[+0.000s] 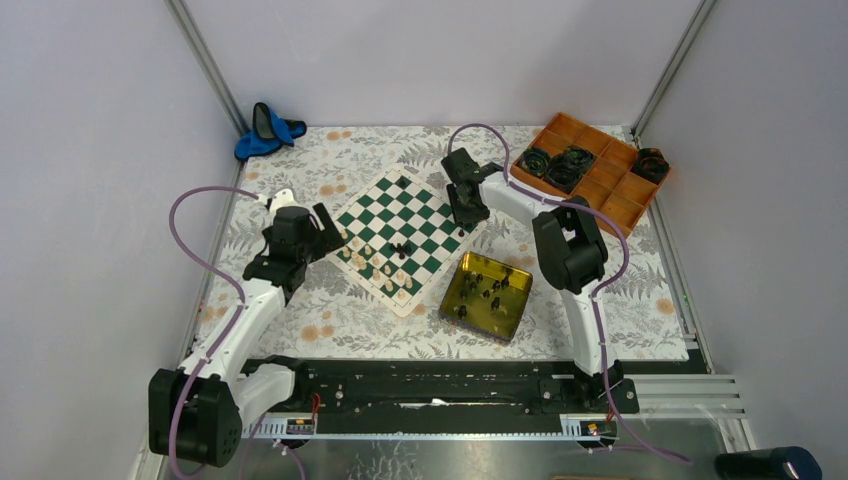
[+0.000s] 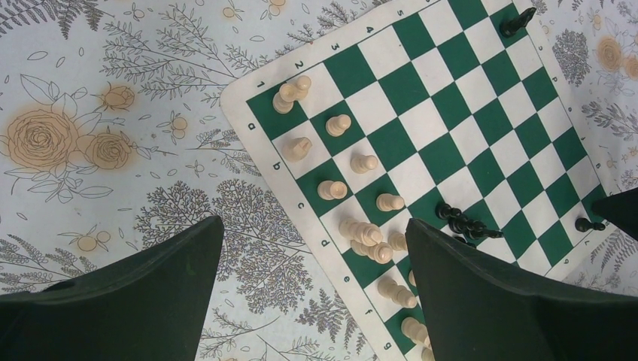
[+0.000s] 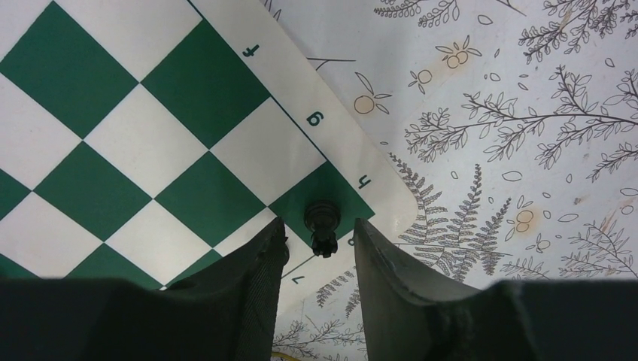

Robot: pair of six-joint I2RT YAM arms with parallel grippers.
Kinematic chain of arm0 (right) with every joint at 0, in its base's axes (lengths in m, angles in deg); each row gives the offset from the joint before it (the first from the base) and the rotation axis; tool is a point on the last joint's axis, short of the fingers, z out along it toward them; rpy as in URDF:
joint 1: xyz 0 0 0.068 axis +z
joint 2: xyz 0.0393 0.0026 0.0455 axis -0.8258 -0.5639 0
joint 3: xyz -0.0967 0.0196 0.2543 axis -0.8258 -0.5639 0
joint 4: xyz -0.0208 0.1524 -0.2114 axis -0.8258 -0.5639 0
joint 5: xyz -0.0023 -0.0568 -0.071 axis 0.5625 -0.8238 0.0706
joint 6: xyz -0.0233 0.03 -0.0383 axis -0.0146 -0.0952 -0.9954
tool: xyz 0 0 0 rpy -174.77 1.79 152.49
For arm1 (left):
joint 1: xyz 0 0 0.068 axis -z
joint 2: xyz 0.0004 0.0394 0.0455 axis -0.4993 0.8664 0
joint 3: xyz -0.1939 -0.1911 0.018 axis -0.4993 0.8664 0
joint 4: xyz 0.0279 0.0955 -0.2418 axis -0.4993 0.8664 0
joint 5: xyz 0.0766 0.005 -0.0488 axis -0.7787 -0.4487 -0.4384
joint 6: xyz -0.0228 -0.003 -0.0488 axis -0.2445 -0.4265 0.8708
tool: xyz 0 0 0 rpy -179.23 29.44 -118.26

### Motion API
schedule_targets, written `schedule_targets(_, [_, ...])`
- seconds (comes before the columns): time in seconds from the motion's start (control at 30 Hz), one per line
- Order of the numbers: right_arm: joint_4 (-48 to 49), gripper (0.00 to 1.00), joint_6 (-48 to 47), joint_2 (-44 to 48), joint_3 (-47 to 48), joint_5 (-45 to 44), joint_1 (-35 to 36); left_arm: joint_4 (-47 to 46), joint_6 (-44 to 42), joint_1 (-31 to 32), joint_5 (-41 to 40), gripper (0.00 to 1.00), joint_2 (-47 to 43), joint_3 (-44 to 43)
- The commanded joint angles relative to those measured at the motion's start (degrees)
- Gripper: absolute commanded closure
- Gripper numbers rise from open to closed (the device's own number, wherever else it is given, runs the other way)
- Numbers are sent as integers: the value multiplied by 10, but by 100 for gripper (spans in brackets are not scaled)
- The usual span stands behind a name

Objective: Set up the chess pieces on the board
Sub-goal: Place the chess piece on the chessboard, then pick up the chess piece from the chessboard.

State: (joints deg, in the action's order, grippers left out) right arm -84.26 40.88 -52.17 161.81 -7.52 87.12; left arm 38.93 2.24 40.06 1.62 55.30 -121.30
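The green-and-white board [image 1: 420, 215] lies angled mid-table. Between the fingers of my right gripper [image 3: 320, 226] a black rook [image 3: 322, 216] stands upright on the green corner square by the letter h, with a gap on each side of it. This gripper [image 1: 468, 215] is open at the board's right corner. My left gripper [image 2: 314, 226] is wide open and holds nothing, over the board's near left border [image 2: 331, 248]. Cream-white pieces [image 2: 365, 233] crowd the two ranks there, some leaning or lying. A few black pieces [image 2: 463, 222] lie mid-board. One black piece [image 2: 517, 21] stands at the far corner.
A yellow-gold tin tray [image 1: 510, 315] with several black pieces sits right of the board's near corner. An orange compartment tray [image 1: 600, 185] holding black coils stands at the back right. A blue object [image 1: 268, 130] lies at the back left.
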Motion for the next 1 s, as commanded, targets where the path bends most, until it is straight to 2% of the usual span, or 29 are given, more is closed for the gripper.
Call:
schedule_targets(0.0, [-7,53,-14,13,26,-2,-4,-38,3,2,-12,1,4,-10])
schedule_targets(0.43, [-31,50,-38,54,76,-12,21,-41,10,3,-11,1,8,-11])
schedule_targets(0.73, [-21,45,-61,57,77,32,88,-40,10,3,-10,1,9,-14])
schedule_targets(0.97, [-11,45,-70,43,76,67,123,-35,6,3,-11,1,7,-15])
